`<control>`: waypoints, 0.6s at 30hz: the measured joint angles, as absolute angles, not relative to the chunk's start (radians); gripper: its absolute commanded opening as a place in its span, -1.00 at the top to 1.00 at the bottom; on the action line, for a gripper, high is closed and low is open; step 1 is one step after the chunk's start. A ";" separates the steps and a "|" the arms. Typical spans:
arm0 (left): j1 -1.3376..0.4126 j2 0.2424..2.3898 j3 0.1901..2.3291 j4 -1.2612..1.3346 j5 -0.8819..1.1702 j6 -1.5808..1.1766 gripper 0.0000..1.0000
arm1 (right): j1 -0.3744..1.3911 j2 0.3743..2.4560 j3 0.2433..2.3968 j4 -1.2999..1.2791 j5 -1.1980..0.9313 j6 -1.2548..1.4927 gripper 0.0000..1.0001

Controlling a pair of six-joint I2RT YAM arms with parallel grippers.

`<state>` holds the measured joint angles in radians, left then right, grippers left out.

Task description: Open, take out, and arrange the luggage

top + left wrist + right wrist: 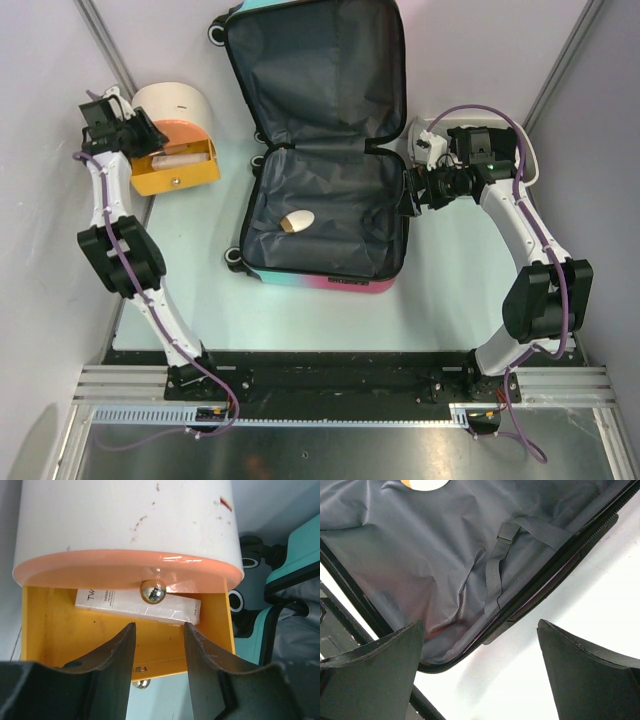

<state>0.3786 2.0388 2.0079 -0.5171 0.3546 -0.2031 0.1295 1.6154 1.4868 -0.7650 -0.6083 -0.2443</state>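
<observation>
The luggage [320, 100] lies open in the middle of the table, with its far half standing up and the dark grey lining of both halves showing. A small pale oval thing [297, 222] rests in the near half. My right gripper [410, 192] hangs open at that half's right edge. In the right wrist view it [479, 630] straddles the black zip rim, with the lining [420, 555] beyond. My left gripper [152, 142] is at the far left, away from the luggage. It [159, 630] is open and empty over an orange drawer [55, 625].
The orange drawer [175, 170] is pulled out of a cream rounded box [172, 103] and holds a flat white packet [135, 605]. A steel knob [152, 591] sits above it. A white basin [428, 128] is partly hidden behind the right arm. Walls close in on both sides.
</observation>
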 measured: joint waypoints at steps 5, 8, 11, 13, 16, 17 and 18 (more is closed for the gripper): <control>0.380 2.070 2.056 -0.495 0.374 -0.213 0.08 | 0.136 1.617 1.488 -0.766 -0.605 -0.244 -0.99; 0.380 2.105 2.086 -0.477 0.374 -0.219 0.11 | 0.141 1.620 1.496 -0.766 -0.598 -0.245 -0.99; 0.379 2.130 2.086 -0.475 0.377 -0.221 0.14 | 0.142 1.621 1.501 -0.766 -0.589 -0.245 -0.99; 0.379 2.142 2.086 -0.475 0.378 -0.221 0.16 | 0.142 1.621 1.502 -0.766 -0.586 -0.245 -0.99; 0.379 2.157 2.086 -0.475 0.382 -0.224 0.31 | 0.142 1.621 1.502 -0.767 -0.581 -0.245 -0.99; 0.379 2.159 2.086 -0.475 0.388 -0.229 0.43 | 0.142 1.621 1.502 -0.767 -0.580 -0.245 -0.99; 0.378 2.160 2.087 -0.475 0.392 -0.229 0.48 | 0.142 1.622 1.502 -0.767 -0.579 -0.245 -0.99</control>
<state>0.3779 2.1601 2.0872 -0.4747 0.3920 -0.2291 0.1425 1.6218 1.5024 -0.7666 -0.5793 -0.2455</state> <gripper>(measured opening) 0.359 0.994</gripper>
